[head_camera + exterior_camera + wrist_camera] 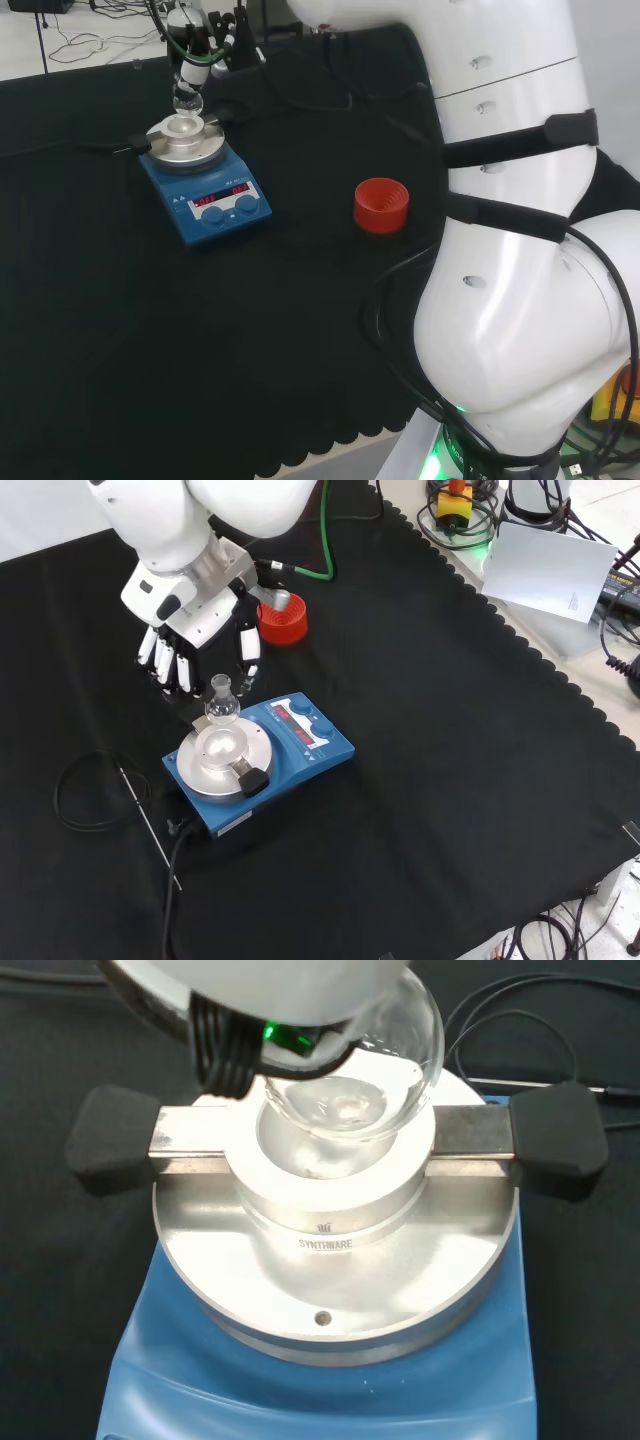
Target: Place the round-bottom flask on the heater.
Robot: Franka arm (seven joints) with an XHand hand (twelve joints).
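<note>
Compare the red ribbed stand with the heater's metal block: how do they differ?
The red ribbed stand is plastic-looking red; the heater's metal block is silvery. The stand sits bare on the cloth; the block sits on the blue heater with the round-bottom flask at its cup. Both are round holders.

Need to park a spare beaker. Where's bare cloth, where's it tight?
Front view: wide bare cloth right of and below the heater. Crowded: the hand, flask and red ribbed stand above the heater; cable coil and thin probe left of it.
</note>
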